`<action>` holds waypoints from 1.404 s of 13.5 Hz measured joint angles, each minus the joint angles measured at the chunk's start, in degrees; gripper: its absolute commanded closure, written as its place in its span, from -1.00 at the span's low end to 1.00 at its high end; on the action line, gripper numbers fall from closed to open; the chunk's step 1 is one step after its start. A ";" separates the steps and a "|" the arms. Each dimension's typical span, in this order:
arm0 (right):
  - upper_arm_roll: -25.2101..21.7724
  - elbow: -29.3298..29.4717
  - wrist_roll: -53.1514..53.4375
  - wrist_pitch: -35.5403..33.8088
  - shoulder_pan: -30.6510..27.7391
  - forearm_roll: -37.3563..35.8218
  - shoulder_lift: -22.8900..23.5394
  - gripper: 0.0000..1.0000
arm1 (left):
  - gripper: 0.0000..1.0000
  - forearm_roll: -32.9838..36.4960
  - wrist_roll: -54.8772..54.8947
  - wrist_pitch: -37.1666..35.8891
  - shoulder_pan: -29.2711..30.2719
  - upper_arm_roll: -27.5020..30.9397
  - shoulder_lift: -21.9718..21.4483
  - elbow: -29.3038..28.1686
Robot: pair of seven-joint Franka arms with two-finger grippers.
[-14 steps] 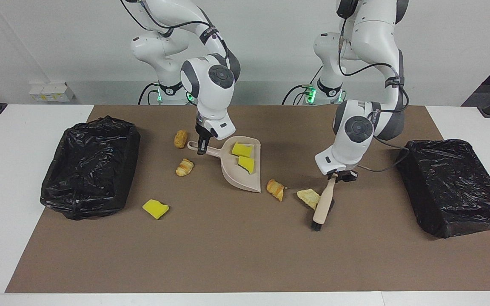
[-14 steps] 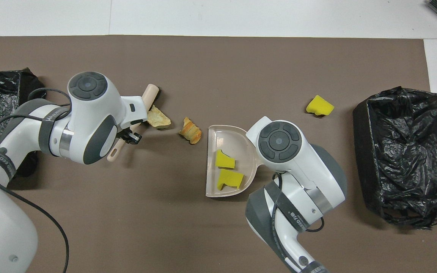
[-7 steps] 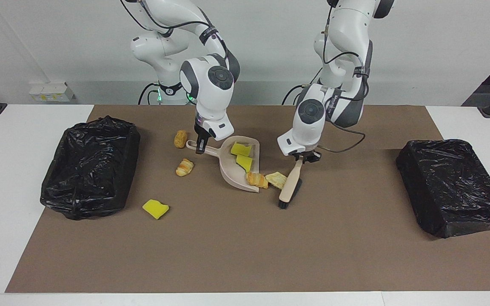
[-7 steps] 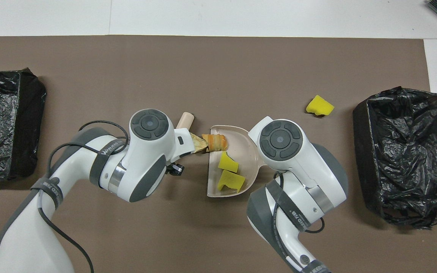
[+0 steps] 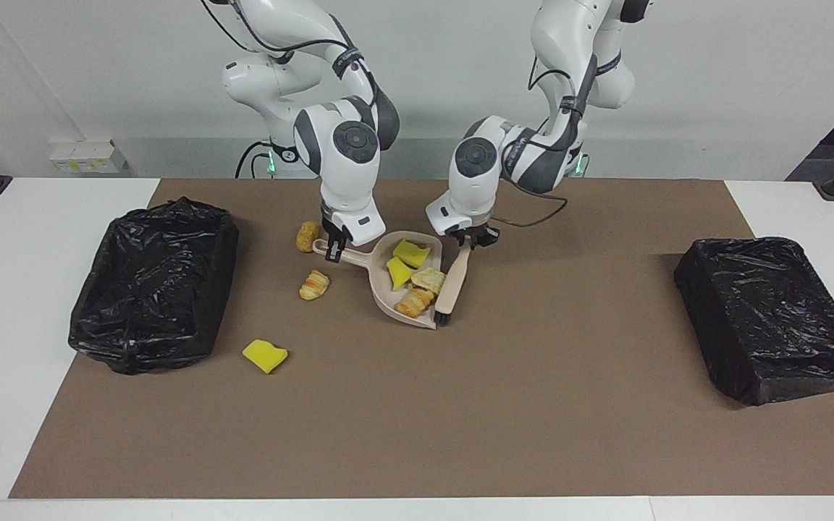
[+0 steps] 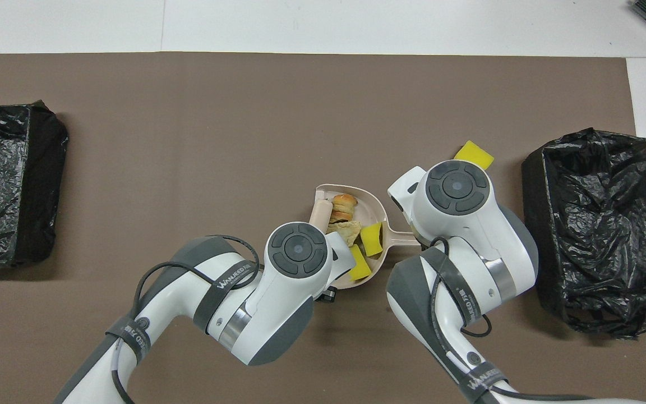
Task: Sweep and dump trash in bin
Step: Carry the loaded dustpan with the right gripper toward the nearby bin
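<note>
The brown mat (image 5: 417,405) covers most of the table so the brush has one flat surface to work on. Taking the dustpan (image 5: 386,295) as landmark: an open bin (image 5: 149,289) lined with black plastic stands well apart from it toward the right arm's end, probably where the load goes; a second bin (image 5: 772,318) stands well apart toward the left arm's end.

The dustpan is tilted, its handle held up off the mat, its mouth turned toward the left arm's end so trash can be pushed straight in. The right gripper (image 5: 336,250) is clenched on its handle, pinning it against the push. The left gripper (image 5: 471,239) is clenched on the top of the brush (image 5: 449,286), which slants down with its bristles at the pan's mouth, closing it off.

Trash: four pieces sit in the pan, two sponge chunks (image 5: 410,253) deeper in and a croissant (image 5: 413,302) and bread piece (image 5: 429,279) by the mouth. Three remain on the mat, on the pan's handle side: a roll (image 5: 307,235) just beside the handle, a second croissant (image 5: 314,284) near it, a yellow chunk (image 5: 265,355) farther from the robots
</note>
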 measured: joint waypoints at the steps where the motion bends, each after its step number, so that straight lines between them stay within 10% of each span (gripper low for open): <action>1: 0.00 -0.28 -0.71 1.24 -0.14 0.38 0.01 1.00 | 1.00 -0.06 -1.82 -1.27 0.01 0.28 -1.02 0.04; 9: -0.02 0.80 -16.22 10.31 -2.90 4.13 0.67 1.00 | 1.00 -0.36 -18.11 -12.30 -0.71 0.46 -8.37 -2.43; 19: -0.54 14.59 -26.49 -5.02 -16.83 5.64 0.87 1.00 | 1.00 -6.42 -23.88 4.76 -10.41 -0.11 -18.22 -22.62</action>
